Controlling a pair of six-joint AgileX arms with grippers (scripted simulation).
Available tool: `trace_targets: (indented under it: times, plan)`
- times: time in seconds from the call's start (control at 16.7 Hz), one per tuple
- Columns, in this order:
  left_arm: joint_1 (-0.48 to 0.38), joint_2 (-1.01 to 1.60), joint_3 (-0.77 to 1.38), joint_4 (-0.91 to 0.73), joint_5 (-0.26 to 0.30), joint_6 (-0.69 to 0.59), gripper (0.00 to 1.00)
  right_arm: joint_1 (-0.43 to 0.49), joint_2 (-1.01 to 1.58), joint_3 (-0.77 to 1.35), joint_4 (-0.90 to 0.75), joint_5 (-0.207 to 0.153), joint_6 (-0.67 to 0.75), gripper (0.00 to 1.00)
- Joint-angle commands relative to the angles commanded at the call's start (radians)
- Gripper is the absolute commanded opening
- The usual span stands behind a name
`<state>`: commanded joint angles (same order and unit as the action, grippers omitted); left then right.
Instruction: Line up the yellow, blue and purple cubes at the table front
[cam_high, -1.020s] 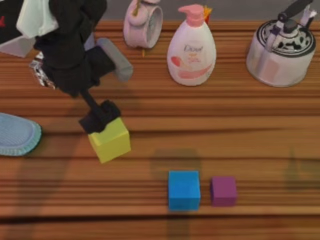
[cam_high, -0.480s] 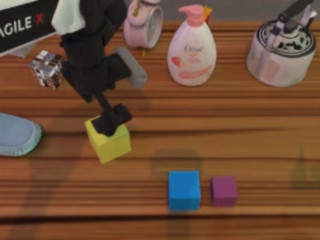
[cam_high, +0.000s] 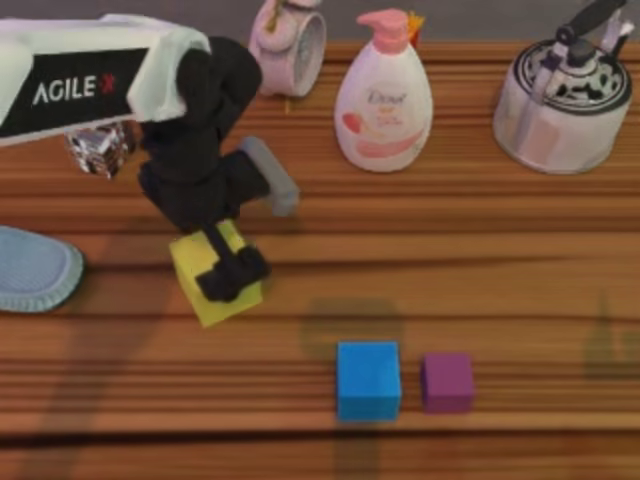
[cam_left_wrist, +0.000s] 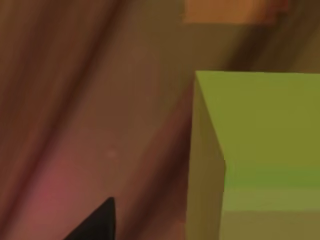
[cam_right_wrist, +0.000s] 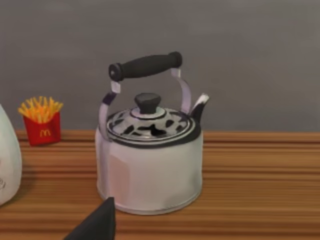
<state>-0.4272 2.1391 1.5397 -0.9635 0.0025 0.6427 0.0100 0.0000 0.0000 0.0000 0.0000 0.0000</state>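
1. Yellow cube (cam_high: 188, 265): largest of the three, at mid-left of the table (cam_high: 500, 260), turned off the plank grain and set back from the front row. Not yet in line.
2. Blue cube (cam_high: 368, 380) and purple cube (cam_high: 447, 382): side by side near the front edge, a narrow gap between, both square to the grain. Judged to be the started row, with free space to the left of the blue one for the third cube.
3. Left gripper (cam_high: 232, 278): directly over the yellow cube, covering part of its top face, arm reaching in from the left. Spread or pinching: cannot tell. Placement judged to serve a grasp, then a carry forward and rightward.
4. Left wrist view: yellow cube close up, one top edge and one side face in sight, resting on the wood.
5. Right gripper (cam_right_wrist: 95, 225): out of the top view, parked facing the kettle (cam_high: 565, 95) at back right. State not discernible.
6. Containers: kettle with lid seated, contents hidden; Dove pump bottle (cam_high: 383, 95) closed, upright at back centre; red fries carton (cam_right_wrist: 41, 122) filled with fries, beyond the kettle.
7. Bystanders, not part of the row: mirrored cube (cam_high: 100, 150) under the left arm, pink alarm clock (cam_high: 288, 40) at the back, blue-grey slipper (cam_high: 35, 268) at the left edge.
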Motion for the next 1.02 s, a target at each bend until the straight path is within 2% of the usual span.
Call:
trace_targets:
  times: [0.18,0.42,1.02]
  plan:
    - [0.000,0.036,-0.061,0.092,0.000,0.001,1.00,0.000,0.000,0.000,0.000,0.000,0.000,1.00]
    - [-0.001,0.041,-0.069,0.102,0.000,0.001,1.00,0.000,0.000,0.000,0.000,0.000,0.000,1.00]
    - [-0.001,0.041,-0.069,0.102,0.000,0.001,0.25,0.000,0.000,0.000,0.000,0.000,0.000,1.00]
